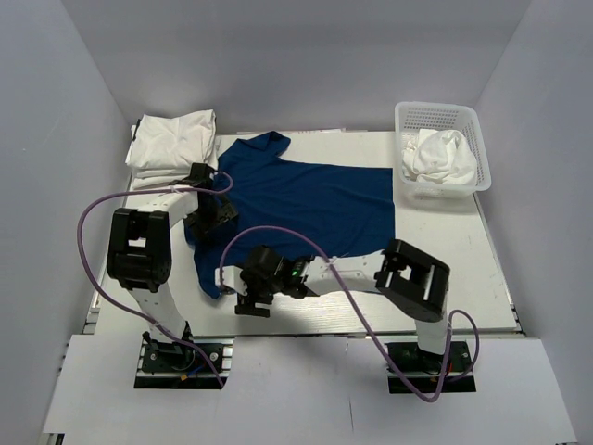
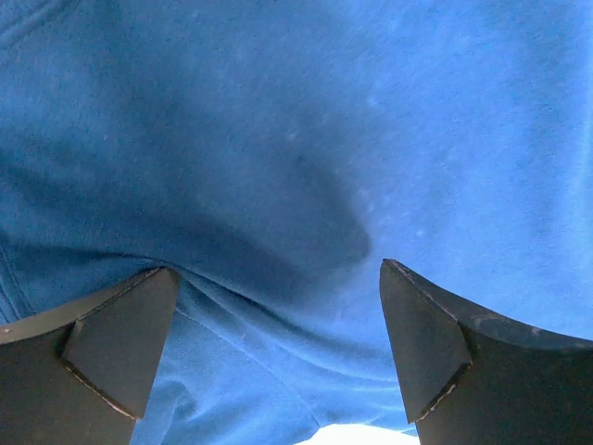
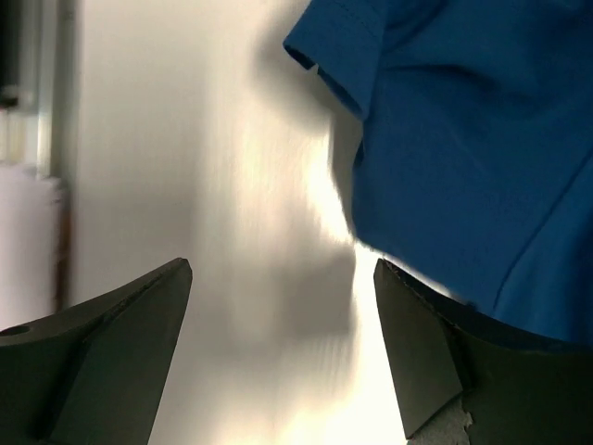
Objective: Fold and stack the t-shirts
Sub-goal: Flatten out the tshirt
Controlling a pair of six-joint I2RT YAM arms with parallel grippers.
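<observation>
Blue t-shirt [image 1: 306, 199] spread flat in the middle of table [image 1: 463, 264]. Left gripper [image 2: 278, 343] over its 9 o'clock edge — fingers spread wide, cloth beneath, nothing pinched. Right gripper [image 3: 283, 343] at the shirt's 7 o'clock corner — also gaping, empty, above bare surface. Folded white t-shirts [image 1: 171, 144] at 10 o'clock; crumpled white tee [image 1: 443, 156] in basket [image 1: 435, 116] at 2 o'clock.

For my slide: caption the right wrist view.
Open right tool over the table, a sleeve of the blue t-shirt just ahead.
</observation>
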